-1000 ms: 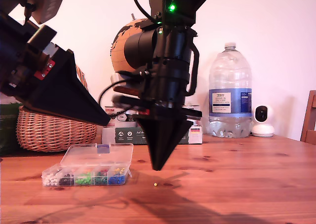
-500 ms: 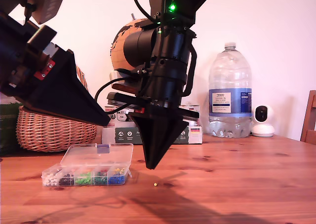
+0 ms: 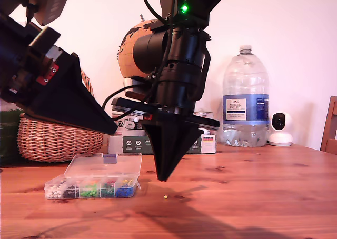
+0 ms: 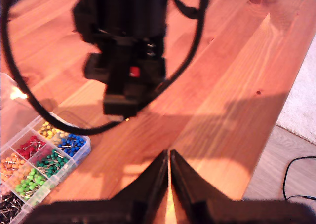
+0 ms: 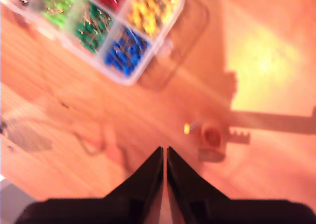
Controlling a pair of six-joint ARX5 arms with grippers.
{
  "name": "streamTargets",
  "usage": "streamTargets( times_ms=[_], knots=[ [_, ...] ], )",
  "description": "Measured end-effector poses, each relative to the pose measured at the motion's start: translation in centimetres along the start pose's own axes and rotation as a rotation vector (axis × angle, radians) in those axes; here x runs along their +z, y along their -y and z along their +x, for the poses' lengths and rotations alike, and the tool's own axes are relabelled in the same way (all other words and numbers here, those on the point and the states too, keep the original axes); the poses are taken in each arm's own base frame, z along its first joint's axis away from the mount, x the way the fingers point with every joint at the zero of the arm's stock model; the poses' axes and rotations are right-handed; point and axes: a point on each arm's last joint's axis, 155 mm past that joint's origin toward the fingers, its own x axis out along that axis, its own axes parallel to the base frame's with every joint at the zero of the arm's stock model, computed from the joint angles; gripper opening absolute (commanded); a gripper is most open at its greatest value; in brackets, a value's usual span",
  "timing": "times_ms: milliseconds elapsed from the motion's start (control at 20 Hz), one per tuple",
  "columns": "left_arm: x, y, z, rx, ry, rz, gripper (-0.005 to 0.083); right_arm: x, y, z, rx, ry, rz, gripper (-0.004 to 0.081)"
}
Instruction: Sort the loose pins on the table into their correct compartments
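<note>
Fingers clenched empty on my second gripper [image 5: 164, 152] above yellow pin [image 3: 166, 197], my first gripper [image 4: 169, 157] likewise.

We see a plain white wall [image 3: 295, 23] behind. A wooden chair back [image 3: 330, 124] shows at the exterior view's right edge. Pale floor [image 4: 281, 174] with a black cable [image 4: 298, 177] lies beside the worktop.

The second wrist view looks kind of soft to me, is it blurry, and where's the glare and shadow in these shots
Second wrist view: blurred throughout, with the yellow pin smeared and a bright glare patch on the table. First wrist view: sharper, with a broad arm shadow across the wood and pins crisp in the organizer box. Exterior view: well focused; soft shadows spread under my second gripper.
</note>
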Motion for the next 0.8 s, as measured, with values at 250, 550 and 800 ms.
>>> streamTargets(
  times_ms=[250,550,800],
  knots=[
    [0.0,0.0,0.0,0.000,0.000,0.000,-0.0023,0.3,1.6,-0.2,-0.025,0.009,0.038,0.0075],
    [0.0,0.0,0.0,0.000,0.000,0.000,-0.0023,1.2,2.5,-0.4,-0.026,0.041,0.086,0.0076],
    [0.0,0.0,0.0,0.000,0.000,0.000,-0.0023,1.0,1.8,-0.2,-0.042,0.040,0.098,0.0076]
  ],
)
